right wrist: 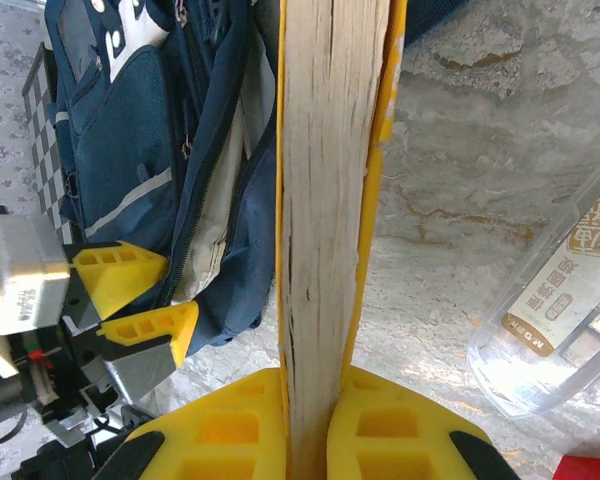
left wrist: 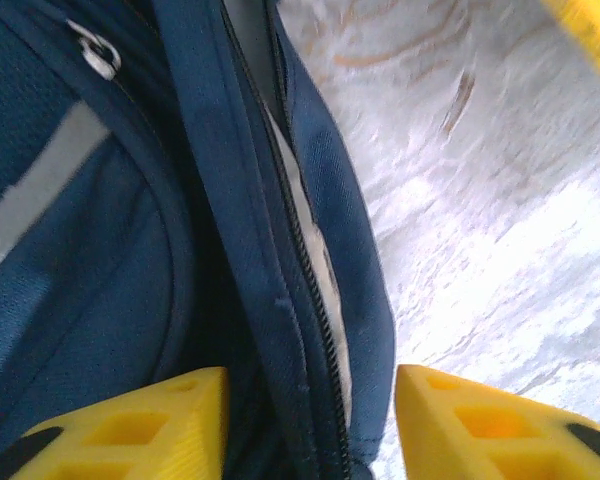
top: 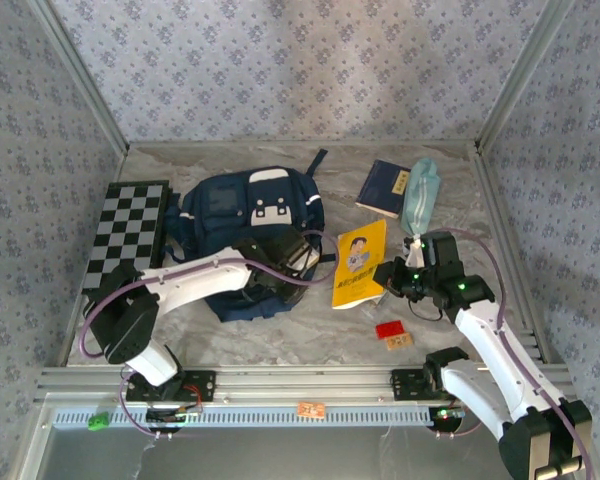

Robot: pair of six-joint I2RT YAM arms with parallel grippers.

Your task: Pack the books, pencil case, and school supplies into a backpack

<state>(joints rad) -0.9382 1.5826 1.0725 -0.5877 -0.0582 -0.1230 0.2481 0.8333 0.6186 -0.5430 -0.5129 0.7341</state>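
The navy backpack (top: 242,215) lies left of centre with its zip mouth (left wrist: 300,260) toward the right. My left gripper (top: 285,262) (left wrist: 310,430) (right wrist: 145,300) is open astride the mouth's rim, whose fold lies slack between the fingers, the right finger just clear of it. My right gripper (top: 395,275) (right wrist: 315,385) is shut on the yellow book (top: 360,262) (right wrist: 325,150), held on edge beside the backpack's opening. A navy book (top: 385,187) and the pale teal pencil case (top: 420,195) (right wrist: 560,300) lie at the back right. The school supplies are in view.
A checkered board (top: 130,225) lies left of the backpack. A small red item (top: 388,328) and a tan one (top: 398,341) sit near the front, right of centre. Patterned walls close in the table on three sides.
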